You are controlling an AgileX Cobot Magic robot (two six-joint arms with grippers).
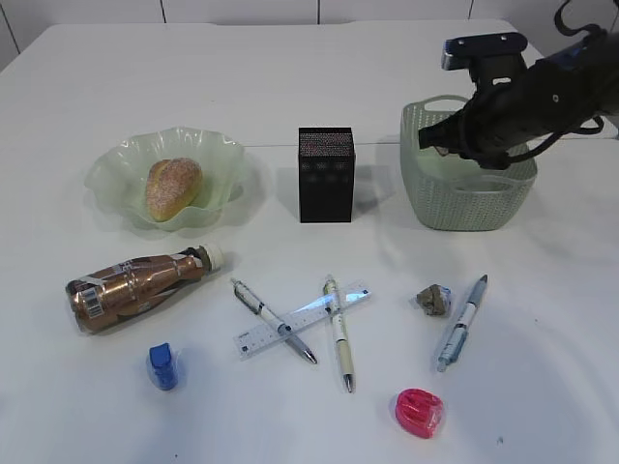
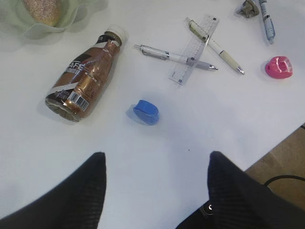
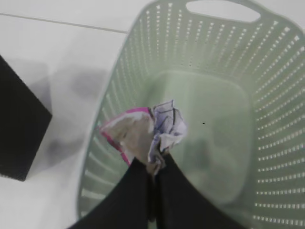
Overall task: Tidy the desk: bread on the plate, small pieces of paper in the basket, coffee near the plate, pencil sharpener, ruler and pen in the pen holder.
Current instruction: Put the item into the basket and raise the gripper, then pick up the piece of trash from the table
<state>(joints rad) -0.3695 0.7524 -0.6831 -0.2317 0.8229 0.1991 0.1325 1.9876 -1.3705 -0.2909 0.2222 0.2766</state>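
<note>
My right gripper hangs over the green basket, shut on a crumpled piece of paper; in the exterior view it is above the basket's left rim. My left gripper is open and empty above bare desk, near the blue pencil sharpener. The bread lies on the plate. The coffee lies on its side in front of the plate. Two pens cross the ruler in front of the pen holder.
Another crumpled paper piece lies next to a blue pen at the front right. A pink sharpener sits near the front edge. The desk's front edge shows in the left wrist view.
</note>
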